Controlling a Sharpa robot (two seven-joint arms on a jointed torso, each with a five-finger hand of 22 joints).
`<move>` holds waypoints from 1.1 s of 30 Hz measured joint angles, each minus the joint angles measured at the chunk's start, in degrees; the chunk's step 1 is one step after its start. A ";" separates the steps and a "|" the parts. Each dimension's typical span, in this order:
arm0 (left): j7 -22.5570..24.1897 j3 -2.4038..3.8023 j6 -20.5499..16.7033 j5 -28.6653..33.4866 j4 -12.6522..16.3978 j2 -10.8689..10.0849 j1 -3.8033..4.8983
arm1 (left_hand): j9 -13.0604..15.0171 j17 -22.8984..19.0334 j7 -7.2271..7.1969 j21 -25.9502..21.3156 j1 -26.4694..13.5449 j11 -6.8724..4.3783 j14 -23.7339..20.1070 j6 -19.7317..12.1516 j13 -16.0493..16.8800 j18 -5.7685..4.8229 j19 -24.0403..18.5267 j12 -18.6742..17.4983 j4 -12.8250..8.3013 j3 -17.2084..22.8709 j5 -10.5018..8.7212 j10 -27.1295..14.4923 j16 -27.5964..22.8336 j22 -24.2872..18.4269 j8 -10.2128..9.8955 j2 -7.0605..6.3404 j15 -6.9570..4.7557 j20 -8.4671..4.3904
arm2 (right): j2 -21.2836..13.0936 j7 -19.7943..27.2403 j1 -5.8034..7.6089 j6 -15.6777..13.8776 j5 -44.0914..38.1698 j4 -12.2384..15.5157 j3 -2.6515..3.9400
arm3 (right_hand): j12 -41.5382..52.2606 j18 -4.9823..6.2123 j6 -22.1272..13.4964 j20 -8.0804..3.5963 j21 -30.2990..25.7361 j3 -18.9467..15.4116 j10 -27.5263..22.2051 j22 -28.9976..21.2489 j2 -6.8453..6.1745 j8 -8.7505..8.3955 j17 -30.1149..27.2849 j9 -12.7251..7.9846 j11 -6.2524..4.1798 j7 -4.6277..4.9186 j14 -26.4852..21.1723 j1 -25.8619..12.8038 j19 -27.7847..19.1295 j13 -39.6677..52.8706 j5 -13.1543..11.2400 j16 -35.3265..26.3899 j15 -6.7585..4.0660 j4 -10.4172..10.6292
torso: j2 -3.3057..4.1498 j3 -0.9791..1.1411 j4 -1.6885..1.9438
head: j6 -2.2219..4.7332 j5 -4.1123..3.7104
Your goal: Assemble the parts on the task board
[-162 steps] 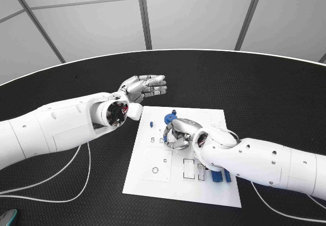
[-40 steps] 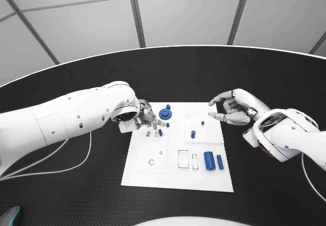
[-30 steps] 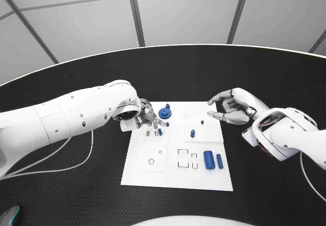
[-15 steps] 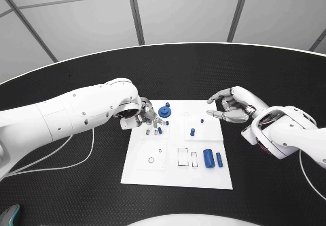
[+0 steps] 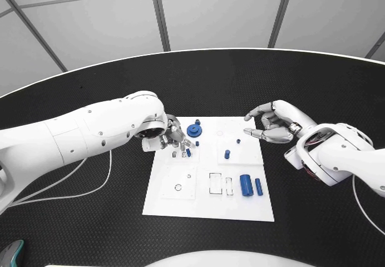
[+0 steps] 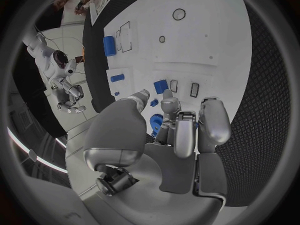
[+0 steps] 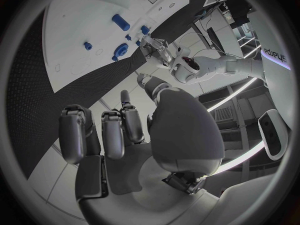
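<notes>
The white task board [image 5: 205, 197] lies mid-table. My left hand [image 5: 173, 139] hovers over its far left corner with its fingers [image 6: 177, 130] close together. They reach down beside a small blue block [image 5: 188, 152] [image 6: 160, 86] that stands next to two empty slots, and nothing is in its grip. A blue gear [image 5: 193, 131] [image 6: 156, 121] sits just beyond the hand. My right hand [image 5: 271, 123] floats off the board's far right edge, loosely bent and empty. Two small pegs [image 5: 227, 154] stand mid-board, and two blue cylinders [image 5: 246, 184] lie nearer me.
A white cable [image 5: 76, 194] loops over the black table [image 5: 96, 233] under my left arm. In the right wrist view the board [image 7: 75, 20], a cylinder [image 7: 120, 20] and my left hand [image 7: 153, 47] show beyond the right hand's fingers [image 7: 112, 130].
Five seconds ago my right hand was over the board's middle and my left hand off its far left. Over the last second the left hand edged toward the small blue block; the right hand barely moved.
</notes>
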 measured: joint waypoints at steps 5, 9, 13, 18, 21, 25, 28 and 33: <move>-0.04 -0.06 0.45 -0.38 -0.14 0.17 -0.19 | 0.00 0.00 0.00 0.00 0.00 0.00 0.00 0.00 0.00 0.00 0.00 0.00 0.00 0.00 0.00 0.00 0.00 0.00 0.00 0.00 0.00 0.00 | 0.12 -0.02 0.00 0.08 0.00 -0.09 0.00 | 0.00 0.00 0.00 0.00 0.00 0.00 0.00 0.00 0.00 0.00 0.00 0.00 0.00 0.00 0.00 0.00 0.00 0.00 0.00 0.00 0.00 0.00 | -0.01 -0.01 -0.01 | -0.21 -0.01; -0.04 -0.09 0.60 -0.51 -0.35 0.26 -0.33 | 0.00 0.00 0.00 0.00 0.00 0.00 0.00 0.00 0.00 0.00 0.00 0.00 0.00 0.00 0.00 0.00 0.00 0.00 0.00 0.00 0.00 0.00 | 0.19 -0.06 0.00 0.15 0.00 -0.14 0.00 | 0.00 0.01 0.00 0.00 0.00 0.00 0.00 0.00 0.00 0.00 0.00 0.00 0.00 0.00 0.00 0.00 0.00 0.00 0.00 0.00 0.00 0.00 | -0.03 -0.01 -0.02 | -0.32 -0.04; -0.03 -0.10 0.65 -0.56 -0.56 0.34 -0.45 | 0.05 0.00 -0.21 -0.01 0.00 0.00 0.00 -0.21 0.01 0.00 0.00 0.00 0.00 0.00 0.00 0.00 0.00 -0.01 0.00 0.00 0.00 0.00 | 0.28 -0.08 0.00 0.20 0.00 -0.18 0.00 | 0.00 0.00 0.20 0.00 0.00 0.16 0.00 0.00 0.00 0.00 0.00 0.00 0.00 -0.20 0.00 0.00 0.00 -0.01 0.28 0.00 0.00 0.16 | -0.03 -0.01 -0.01 | -0.40 -0.07; 0.01 -0.12 0.61 -0.57 -0.78 0.44 -0.55 | 0.05 0.00 -0.21 -0.01 0.00 0.00 0.00 -0.20 0.01 0.00 0.00 0.00 0.00 0.00 0.00 0.00 0.00 -0.01 0.00 0.00 0.00 0.00 | 0.36 -0.09 0.00 0.23 0.00 -0.23 0.00 | 0.00 0.00 0.20 0.00 0.00 0.16 0.00 0.00 0.00 0.00 0.00 0.01 0.00 -0.20 0.00 0.00 0.00 -0.01 0.28 0.00 0.00 0.16 | -0.03 -0.02 -0.01 | -0.51 -0.10; 0.05 -0.12 0.48 -0.54 -0.88 0.49 -0.59 | 0.04 0.00 -0.20 -0.01 0.00 0.00 0.00 -0.21 -0.08 0.00 0.00 0.00 0.00 0.00 0.00 0.00 0.00 -0.01 0.00 0.00 0.00 0.00 | 0.42 -0.09 0.00 0.24 0.00 -0.27 0.00 | 0.00 0.00 0.20 0.00 0.00 0.16 0.00 0.00 0.00 0.00 0.00 0.01 0.00 -0.20 0.00 0.00 0.00 -0.01 0.28 0.00 0.00 0.16 | -0.03 -0.02 -0.01 | -0.54 -0.13; 0.10 -0.12 0.31 -0.29 -1.07 0.61 -0.63 | 0.10 0.00 -0.20 -0.01 0.24 0.16 0.00 -0.21 -0.15 0.01 0.00 0.00 0.00 0.00 0.00 -0.16 0.00 0.03 0.23 0.24 0.00 0.00 | 0.52 -0.09 0.00 0.27 0.00 -0.31 0.00 | 0.00 0.00 0.20 0.00 0.00 0.16 0.00 0.00 0.00 0.00 0.01 0.01 0.00 -0.20 0.00 0.00 0.00 -0.01 0.28 0.00 0.00 0.16 | -0.01 -0.02 0.02 | -0.62 -0.15; 0.14 -0.12 0.16 -0.04 -1.23 0.71 -0.64 | 0.11 0.00 -0.20 -0.01 0.53 0.00 0.00 -0.21 -0.20 0.01 0.00 0.00 0.00 0.00 0.00 -0.43 0.00 0.03 0.23 0.53 0.00 0.00 | 0.56 -0.10 0.00 0.29 0.00 -0.32 0.00 | 0.00 0.00 0.20 -0.21 0.00 0.16 0.15 0.00 0.00 0.00 0.04 -0.05 -0.16 -0.20 0.00 0.00 0.21 -0.01 0.28 0.00 0.00 0.16 | 0.02 -0.02 0.02 | -0.75 -0.15; 0.20 -0.13 0.04 0.49 -1.32 0.80 -0.66 | 0.18 -0.01 0.00 -0.01 1.19 0.00 0.00 -0.40 -0.35 0.01 0.00 0.00 -0.15 0.65 0.00 -0.43 0.00 0.02 0.23 1.19 0.00 0.00 | 0.58 -0.13 0.00 0.31 0.00 -0.34 0.00 | 0.00 0.00 0.20 -0.21 0.00 0.16 0.15 0.00 0.00 0.00 0.04 -0.05 -0.15 -0.20 0.00 0.00 0.21 -0.01 0.28 0.00 0.00 0.16 | 0.04 -0.02 0.02 | -0.97 -0.16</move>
